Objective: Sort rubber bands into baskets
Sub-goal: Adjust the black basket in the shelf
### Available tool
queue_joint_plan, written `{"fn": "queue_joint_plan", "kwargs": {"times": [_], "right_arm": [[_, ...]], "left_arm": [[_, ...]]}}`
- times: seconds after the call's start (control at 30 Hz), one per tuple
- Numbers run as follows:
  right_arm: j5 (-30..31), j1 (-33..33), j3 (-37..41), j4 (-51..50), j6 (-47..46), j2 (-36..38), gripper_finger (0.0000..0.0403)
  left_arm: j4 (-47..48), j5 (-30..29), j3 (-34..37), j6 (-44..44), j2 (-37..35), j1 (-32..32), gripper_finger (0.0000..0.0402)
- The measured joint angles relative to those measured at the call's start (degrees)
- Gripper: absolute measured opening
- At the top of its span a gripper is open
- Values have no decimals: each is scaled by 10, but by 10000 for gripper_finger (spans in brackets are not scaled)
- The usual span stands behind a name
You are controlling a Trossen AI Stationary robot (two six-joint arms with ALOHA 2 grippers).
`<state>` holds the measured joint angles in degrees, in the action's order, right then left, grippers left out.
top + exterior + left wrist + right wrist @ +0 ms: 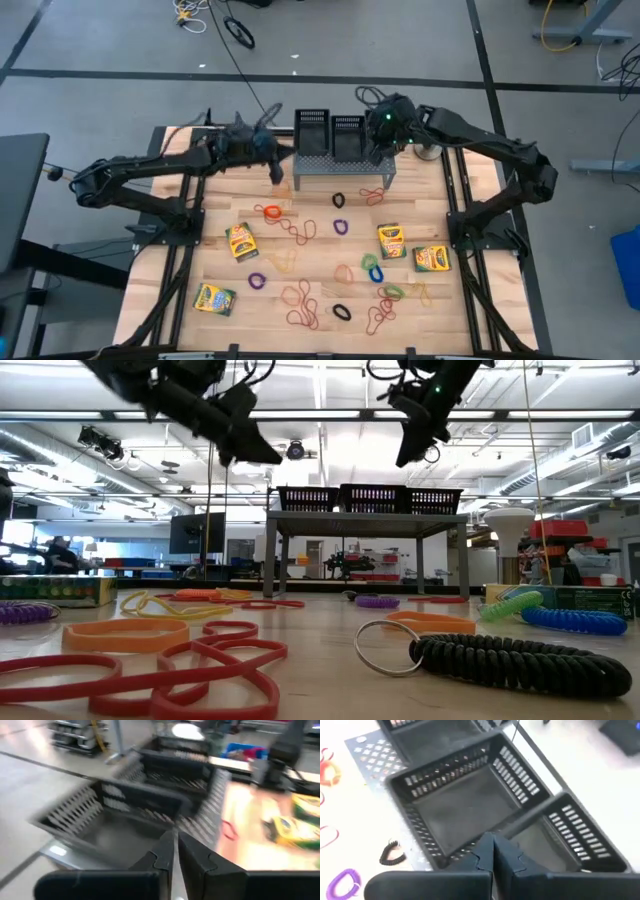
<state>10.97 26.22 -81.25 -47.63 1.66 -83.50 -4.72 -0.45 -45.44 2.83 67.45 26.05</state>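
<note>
Three black mesh baskets stand in a row on a grey perforated stand (340, 172) at the table's far edge: one (312, 128), one (347, 135), and the third mostly hidden under my right arm. All three show in the low view (375, 498). My left gripper (277, 172) (175, 851) hovers shut just left of the stand, with nothing visible between its fingers. My right gripper (376, 150) (493, 851) is shut above the wall between two baskets (465, 795) (560, 835), also with nothing visible. Rubber bands lie loose on the table: orange (270, 212), red (300, 232), purple (340, 226), black (338, 200).
Several yellow-green crayon boxes lie among the bands (240, 240) (215, 298) (390, 240) (431, 258). More red bands (303, 305) and coiled bands (520, 658) lie near the table's near edge. The arms' frames run along both sides of the table.
</note>
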Motion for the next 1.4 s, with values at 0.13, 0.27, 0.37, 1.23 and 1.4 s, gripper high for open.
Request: {"fn": "queue_joint_plan", "kwargs": {"times": [0.13, 0.27, 0.37, 1.23, 1.4], "right_arm": [[12, -21, 0, 8, 8, 0, 2], [13, -30, 0, 19, 20, 0, 2], [13, -30, 0, 19, 25, 0, 2], [13, -30, 0, 19, 47, 0, 2], [13, -36, 0, 19, 48, 0, 2]], "left_arm": [[122, 23, -123, 42, 47, 31, 7], [259, 54, -257, 100, 151, 39, 6], [338, 51, -346, 130, 225, 39, 6], [458, 81, -437, 151, 291, 5, 12], [453, 51, -437, 151, 274, 3, 11]]}}
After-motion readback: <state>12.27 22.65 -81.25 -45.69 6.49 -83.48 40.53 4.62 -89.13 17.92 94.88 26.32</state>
